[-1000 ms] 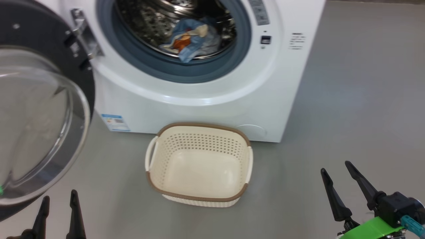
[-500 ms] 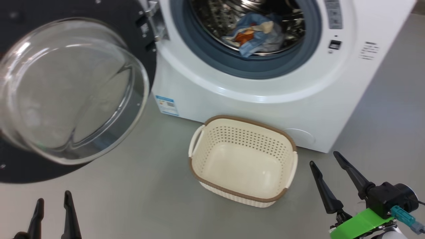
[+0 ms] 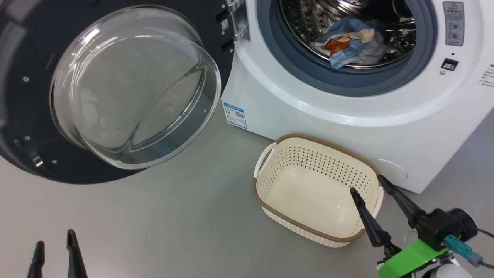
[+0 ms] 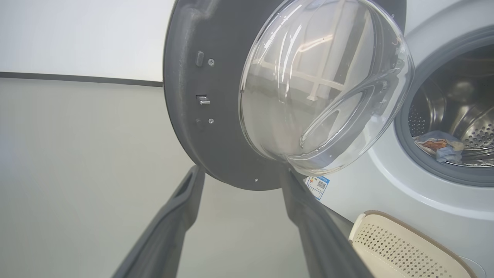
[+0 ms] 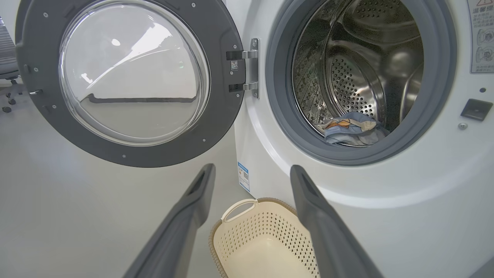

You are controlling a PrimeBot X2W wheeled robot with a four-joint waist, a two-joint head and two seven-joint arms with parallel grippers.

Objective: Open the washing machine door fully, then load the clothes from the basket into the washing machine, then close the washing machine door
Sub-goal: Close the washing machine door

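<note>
Our left gripper [image 3: 54, 247] and right gripper [image 3: 366, 183] gape empty. The black-rimmed round glass door [image 3: 23, 116] stands wide open. An empty cream perforated plastic basket [image 3: 293, 226] sits just before the white washer [image 3: 308, 123], blue bear-print clothes [image 3: 347, 42] in its drum.

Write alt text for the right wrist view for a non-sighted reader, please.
The washing machine door hangs wide open at left; light-blue clothes lie in the steel drum. Below, the empty cream basket shows between the fingers of the open right gripper.
</note>
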